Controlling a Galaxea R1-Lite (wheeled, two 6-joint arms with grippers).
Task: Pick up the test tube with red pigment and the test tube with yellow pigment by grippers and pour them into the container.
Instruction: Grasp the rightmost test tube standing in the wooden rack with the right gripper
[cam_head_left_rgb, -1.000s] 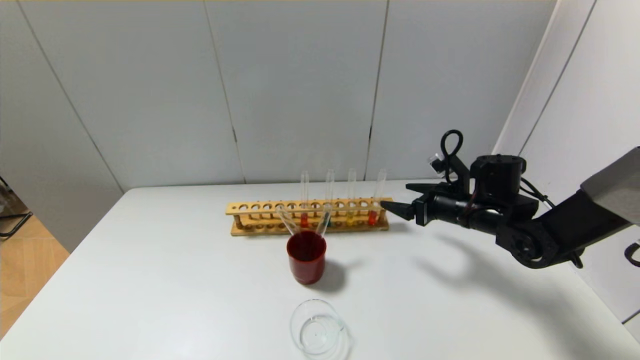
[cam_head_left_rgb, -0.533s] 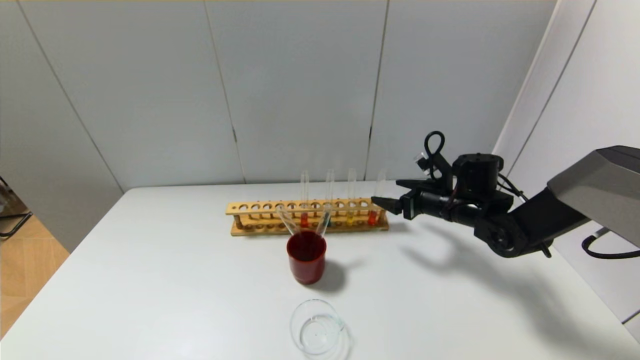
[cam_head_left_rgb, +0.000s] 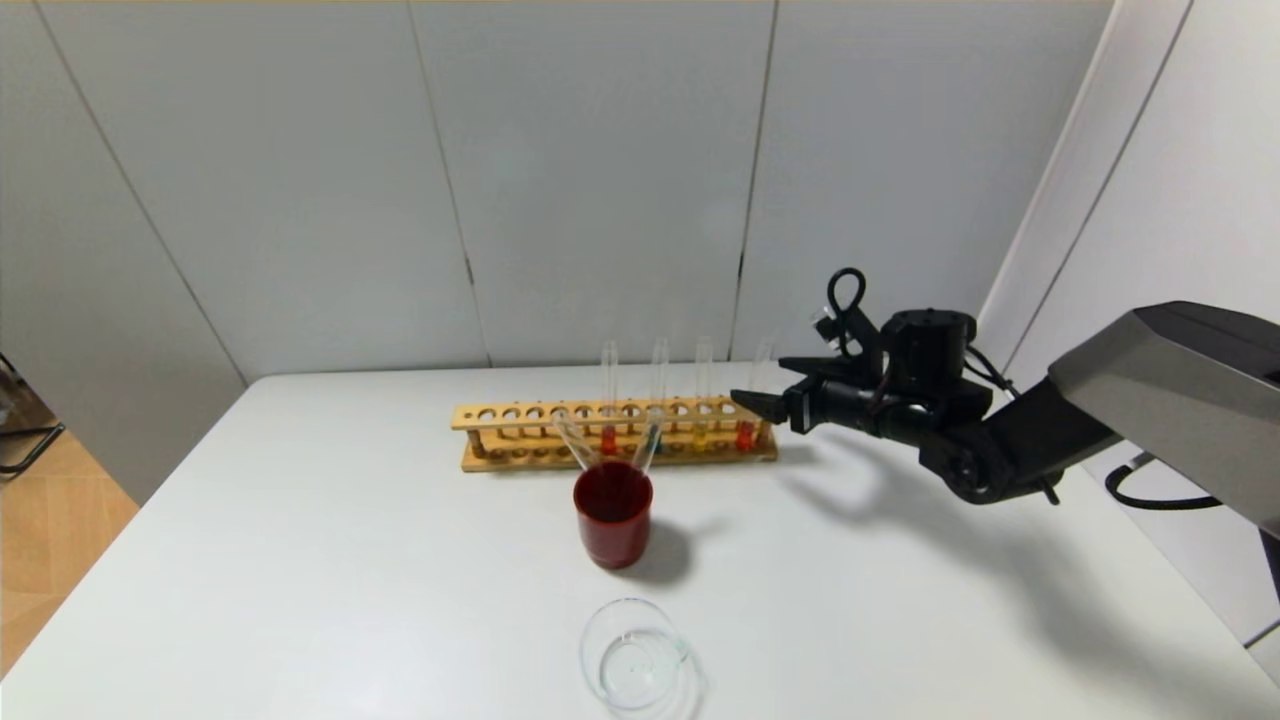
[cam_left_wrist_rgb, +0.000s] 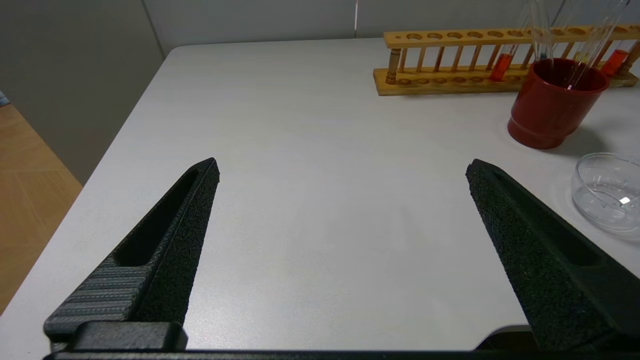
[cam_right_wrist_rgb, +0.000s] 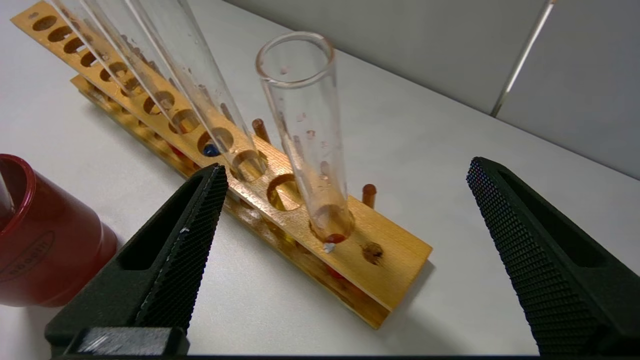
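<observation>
Right gripper (cam_head_left_rgb: 768, 392) is wide open, level with the upper part of the red tube (cam_head_left_rgb: 747, 420), which stands upright in the end slot of the wooden rack (cam_head_left_rgb: 520, 415) nearest that arm. Tube axis is vertical and sits between the jaws but ahead of the tips, so the grasp looks like a straight push forward. Left gripper (cam_left_wrist_rgb: 342, 170) is open too, parked well off; glass cup (cam_head_left_rgb: 634, 665) waits at the near table edge.

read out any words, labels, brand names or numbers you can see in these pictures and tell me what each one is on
Opaque dark red cup: an oval embossed mark with lettering on its side, in the right wrist view; too small and tilted to read.

Long wooden test tube rack, clear glass test tubes, clear glass container, black grippers: no readable text, labels or numbers.
</observation>
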